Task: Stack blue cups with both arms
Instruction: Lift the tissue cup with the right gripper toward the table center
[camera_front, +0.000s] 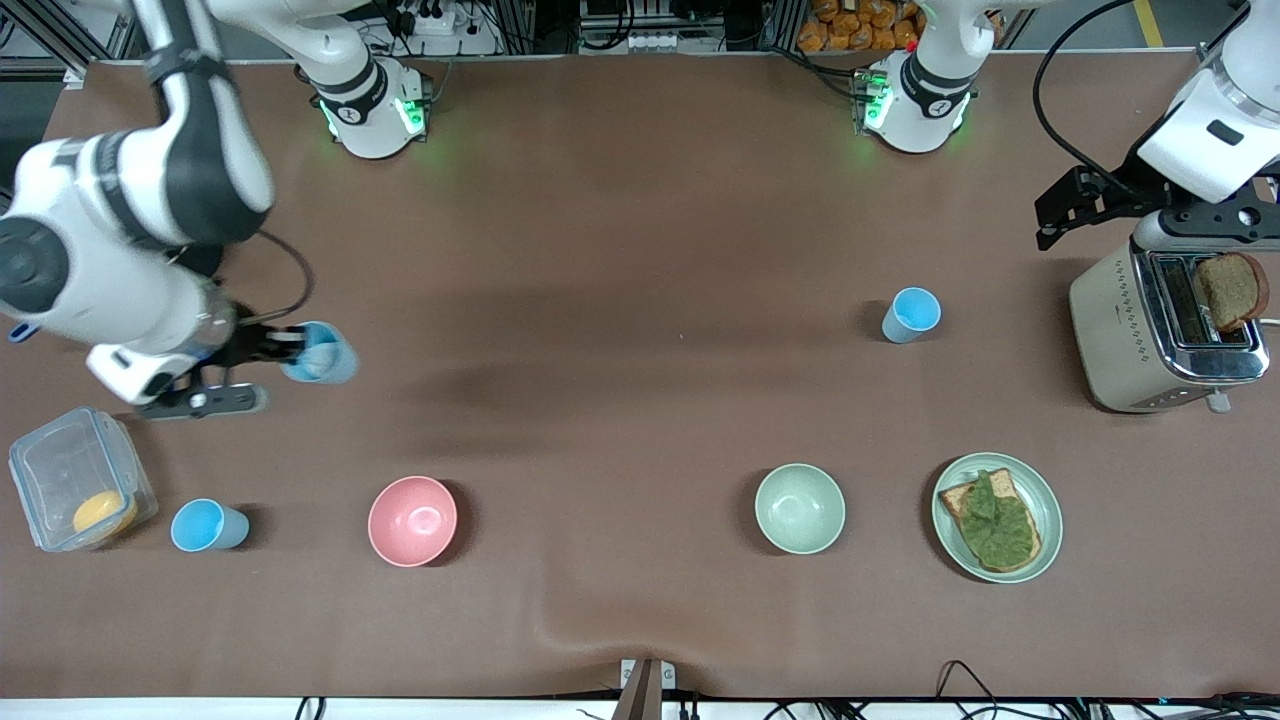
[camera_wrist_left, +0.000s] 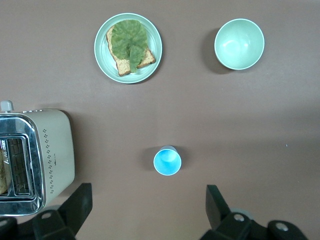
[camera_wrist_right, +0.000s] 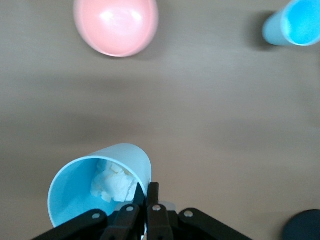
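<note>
The right end effector (camera_front: 285, 345) grips the rim of a blue cup with white bits inside (camera_wrist_right: 97, 187), airborne near the surface's right-arm edge. The left end effector (camera_wrist_left: 147, 210), fingers spread, hovers over another blue cup (camera_wrist_left: 167, 161) beside the toaster (camera_front: 1165, 330). Keep the carried cup upright and centre it before lowering.

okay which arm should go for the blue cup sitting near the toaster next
Left, probably. The left gripper hangs open over the table by the toaster, that blue cup just ahead in its wrist view. The right gripper is shut on the cup with the white patch.
</note>
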